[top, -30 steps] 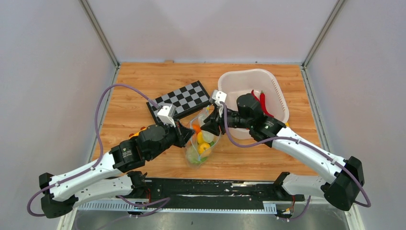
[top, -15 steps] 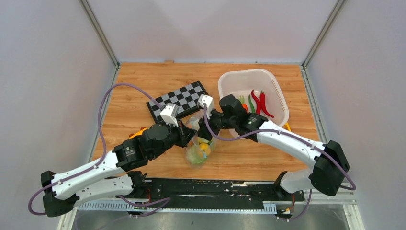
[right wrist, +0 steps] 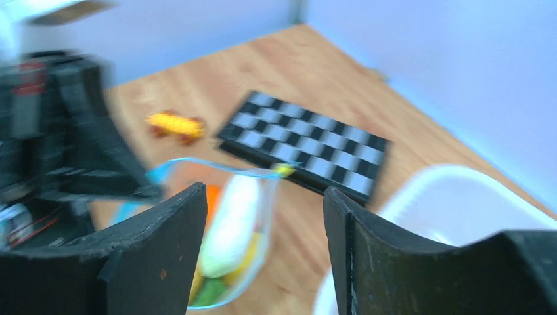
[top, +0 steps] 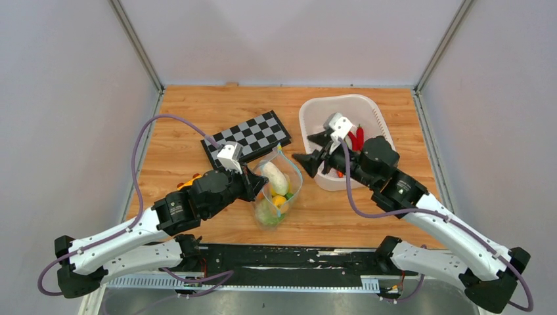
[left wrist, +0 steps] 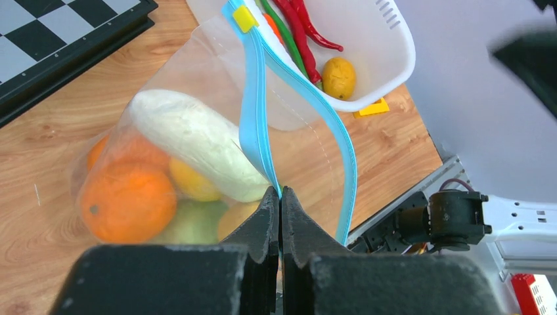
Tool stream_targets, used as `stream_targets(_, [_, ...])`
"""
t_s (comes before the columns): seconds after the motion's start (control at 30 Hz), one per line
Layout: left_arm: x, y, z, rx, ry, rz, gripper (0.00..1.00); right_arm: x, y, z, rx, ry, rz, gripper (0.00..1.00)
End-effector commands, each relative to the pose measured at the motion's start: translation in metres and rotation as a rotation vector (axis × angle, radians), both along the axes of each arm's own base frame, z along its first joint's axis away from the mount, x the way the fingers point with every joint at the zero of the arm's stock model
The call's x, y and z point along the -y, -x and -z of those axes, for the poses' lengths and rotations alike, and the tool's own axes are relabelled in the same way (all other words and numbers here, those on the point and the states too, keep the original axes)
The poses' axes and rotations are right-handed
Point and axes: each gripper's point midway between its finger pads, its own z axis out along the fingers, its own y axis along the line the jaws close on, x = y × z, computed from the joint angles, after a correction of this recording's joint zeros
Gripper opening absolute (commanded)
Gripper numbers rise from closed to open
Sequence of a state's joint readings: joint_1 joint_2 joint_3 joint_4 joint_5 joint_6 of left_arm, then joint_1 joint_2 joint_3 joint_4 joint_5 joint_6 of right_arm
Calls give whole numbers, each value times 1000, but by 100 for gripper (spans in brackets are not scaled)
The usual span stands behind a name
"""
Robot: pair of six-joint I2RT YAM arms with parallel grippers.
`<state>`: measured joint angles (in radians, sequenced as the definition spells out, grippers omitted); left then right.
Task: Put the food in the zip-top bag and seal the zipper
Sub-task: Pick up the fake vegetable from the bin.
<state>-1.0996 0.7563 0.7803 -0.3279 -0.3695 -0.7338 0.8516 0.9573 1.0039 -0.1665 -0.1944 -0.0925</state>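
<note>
I am pinching the zipper [left wrist: 253, 105] in my left end effector [left wrist: 280, 197], propping the zip-top bag [top: 279, 190] open on the bench [top: 197, 111]. My right end effector [top: 311, 149], wide and empty, is drawing back from the bag.

You've got a wooden table [top: 190, 111] boxed in by plain pale walls on three sides, with a metal post [top: 139, 49] in each back corner. A black-and-white chessboard [top: 248, 134] lies flat near the middle, turned at an angle. To its right, and not touching it, a white plastic basket [top: 358, 105] sits toward the far right of the table. A small yellow toy car [right wrist: 174, 125] is parked out on the left, near the board's lower left corner, and only partly shows from above. There's also a little flat yellow piece [left wrist: 372, 107] on the wood, just beside the basket's outer wall.
</note>
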Motion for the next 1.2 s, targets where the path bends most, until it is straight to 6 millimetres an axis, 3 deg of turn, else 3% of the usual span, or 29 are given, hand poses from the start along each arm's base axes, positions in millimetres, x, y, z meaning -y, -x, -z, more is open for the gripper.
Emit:
stream_targets(0.0, [-1, -1, -12, 25, 32, -11, 0, 74, -85, 26, -51, 36, 553, 66])
stream_targets(0.1, [-2, -1, -12, 24, 31, -12, 0, 114, -121, 71, -238, 91, 691, 66])
stream_targets(0.17, [-4, -1, -11, 24, 31, -15, 0, 130, -138, 100, -344, 127, 728, 67])
stream_targets(0.3, [-7, -1, -11, 26, 36, -24, 0, 136, -164, 157, -540, 231, 689, 70])
stream_targets(0.5, [-8, 0, -13, 27, 33, -25, 0, 153, -200, 197, -641, 321, 743, 76])
stream_targets(0.7, [-12, -1, -12, 27, 34, -38, 0, 154, -214, 238, -751, 448, 738, 77])
stream_targets(0.83, [-12, -1, -11, 27, 30, -40, 0, 160, -224, 247, -753, 446, 778, 76])
stream_targets(1.03, [-13, -2, -10, 31, 19, -45, 0, 189, -248, 220, -664, 384, 922, 66])
stream_targets(1.17, [-15, -3, -10, 32, 11, -50, 0, 218, -264, 215, -684, 276, 979, 64])
